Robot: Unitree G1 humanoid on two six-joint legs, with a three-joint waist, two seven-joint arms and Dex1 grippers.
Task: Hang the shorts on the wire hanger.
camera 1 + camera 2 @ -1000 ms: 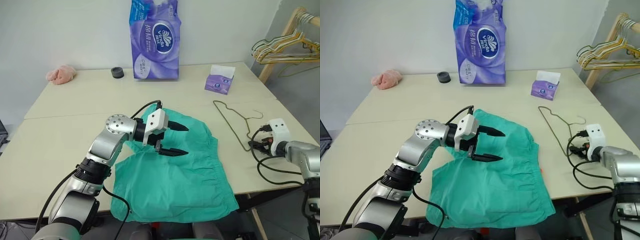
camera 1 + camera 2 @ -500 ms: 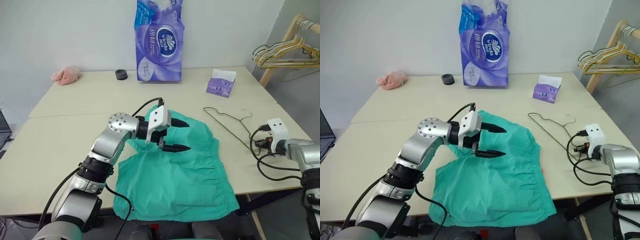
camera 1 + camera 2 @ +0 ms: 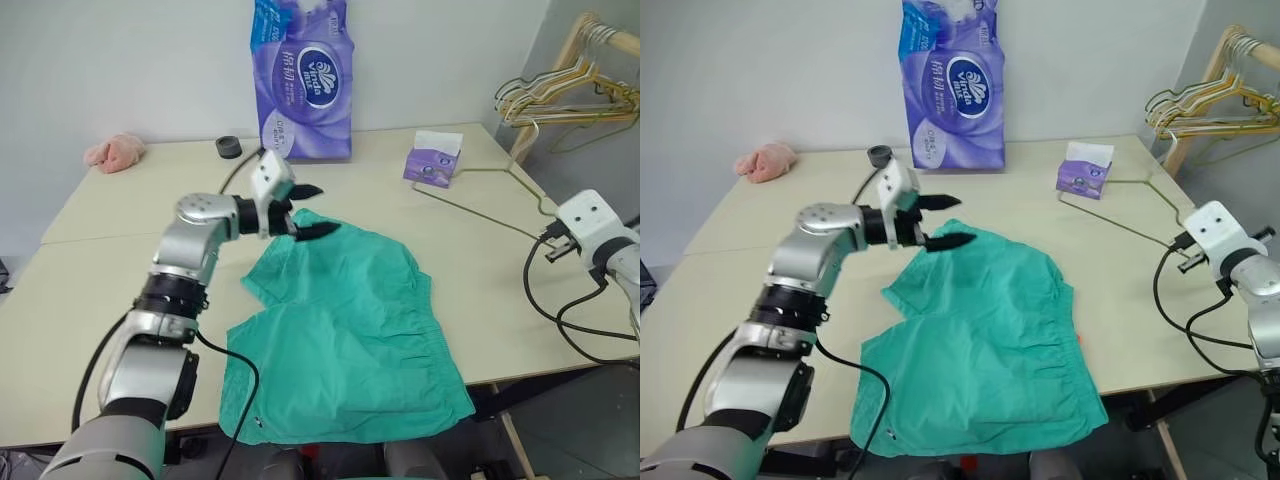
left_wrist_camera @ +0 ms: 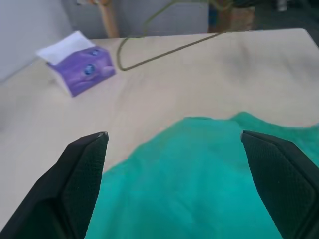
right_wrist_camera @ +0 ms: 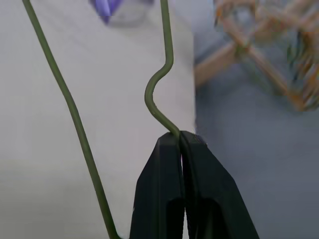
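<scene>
I see right gripper point(image 5: 182, 142) at right edge of head view, jaws clamped on wire hanger point(image 3: 478, 207), held raised over counter point(image 3: 110, 270) beside tissue box point(image 3: 431, 160). Left gripper point(image 3: 310, 210) upper centre, jaws wide apart, empty, above shorts point(image 3: 350, 330) spread flat, centre-bottom of frame.

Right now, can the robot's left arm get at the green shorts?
Probably yes. The left gripper hangs open just above the top edge of the shorts, which lie flat on the table. Nothing sits between them.
</scene>
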